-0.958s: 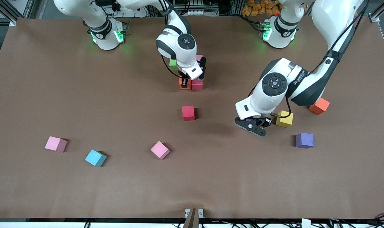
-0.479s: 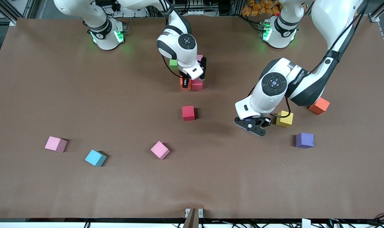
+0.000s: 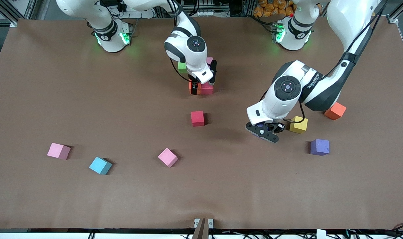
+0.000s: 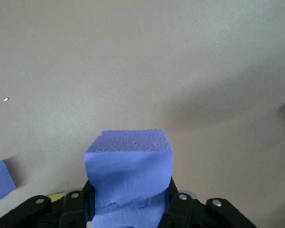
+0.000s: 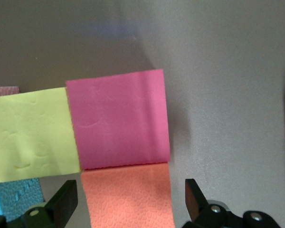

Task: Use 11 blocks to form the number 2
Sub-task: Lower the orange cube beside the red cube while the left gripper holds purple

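While the right gripper (image 3: 197, 87) stands low over the partly built number 2 (image 3: 201, 87) in the upper middle of the front view, its fingers (image 5: 62, 205) are spread apart on either side of an orange block (image 5: 128, 195), clear of its sides. That orange block touches a deep pink block (image 5: 118, 119), which sits against a yellow-green block (image 5: 32, 135) (a sliver of light blue shows at the edge of the right wrist view). The left gripper (image 3: 266, 131), right of centre in the front view, is clamped on a purple block (image 4: 129, 178) and held up over bare table beside the yellow block (image 3: 299, 124). Loose blocks lie scattered: a red block (image 3: 197, 118) at mid-frame, an orange block (image 3: 335, 111) and a second purple block (image 3: 319, 147) toward the right edge, a pink block (image 3: 168, 157) below centre, and another pink block (image 3: 58, 151) with a light blue block (image 3: 100, 165) at lower left. A green block (image 3: 181, 66) peeks out at the top of the cluster under the right arm.
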